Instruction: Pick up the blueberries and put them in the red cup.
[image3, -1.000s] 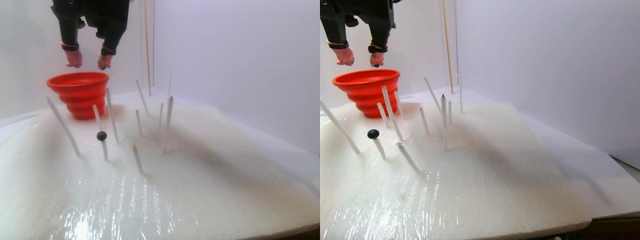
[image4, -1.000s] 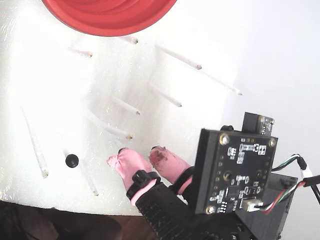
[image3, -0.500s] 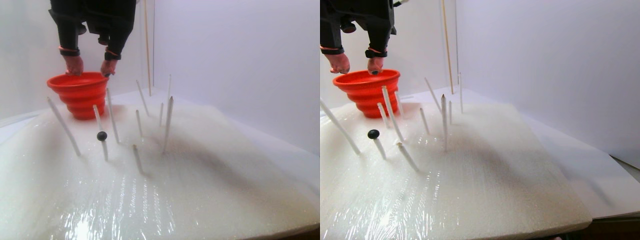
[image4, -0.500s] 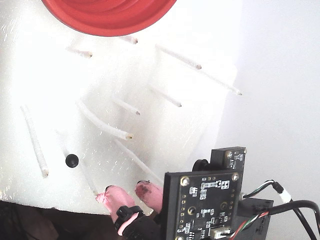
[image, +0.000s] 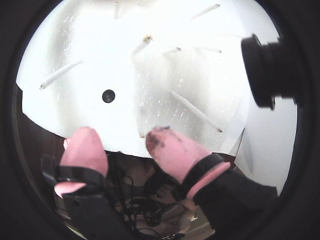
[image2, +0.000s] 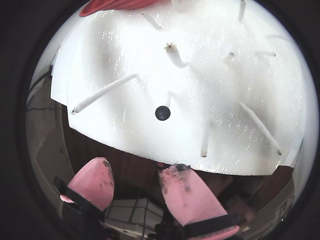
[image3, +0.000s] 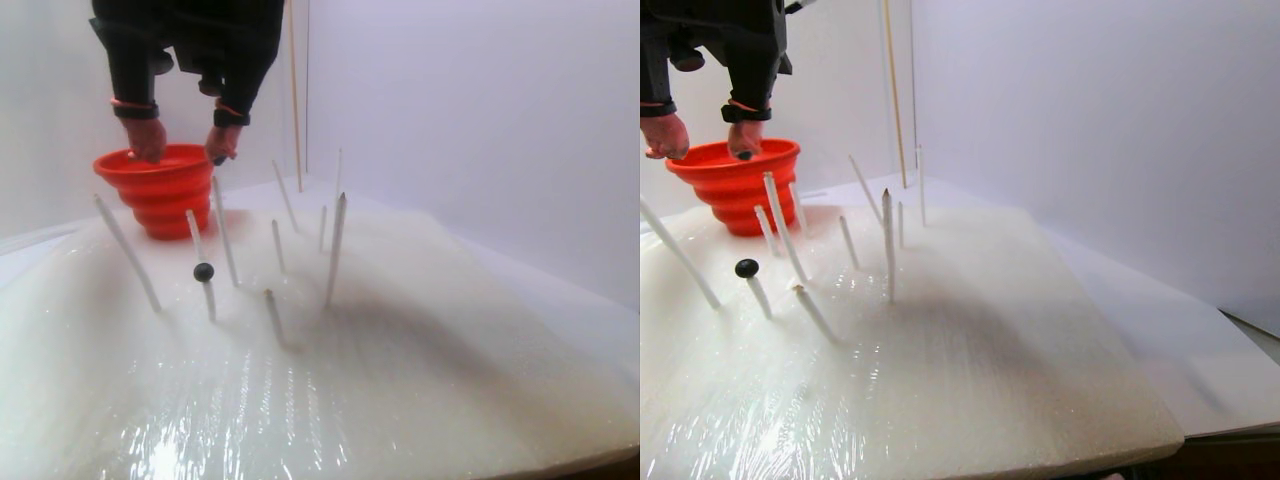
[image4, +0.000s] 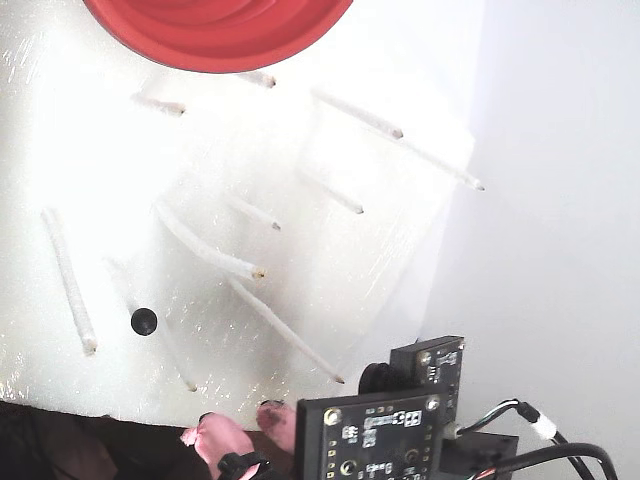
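Observation:
One blueberry (image: 108, 96) sits on a white stick on the white foam board; it also shows in the other wrist view (image2: 162, 113), the stereo pair view (image3: 203, 271) and the fixed view (image4: 143, 321). My gripper (image: 120, 135) is open with nothing between its pink fingertips, in both wrist views (image2: 137, 167). There it hangs over the board's near edge. In the stereo pair view my gripper (image3: 185, 150) is over the red cup (image3: 160, 185), with a small dark smudge on one fingertip. The red cup is at the top of the other views (image2: 115, 5) (image4: 215, 30).
Several thin white sticks (image3: 335, 250) stand tilted out of the foam board (image3: 420, 380) between the cup and the board's edge. A black camera lens (image: 270, 70) juts in at the right. A circuit board with cables (image4: 385, 425) sits beside the gripper. Cables lie below the board edge.

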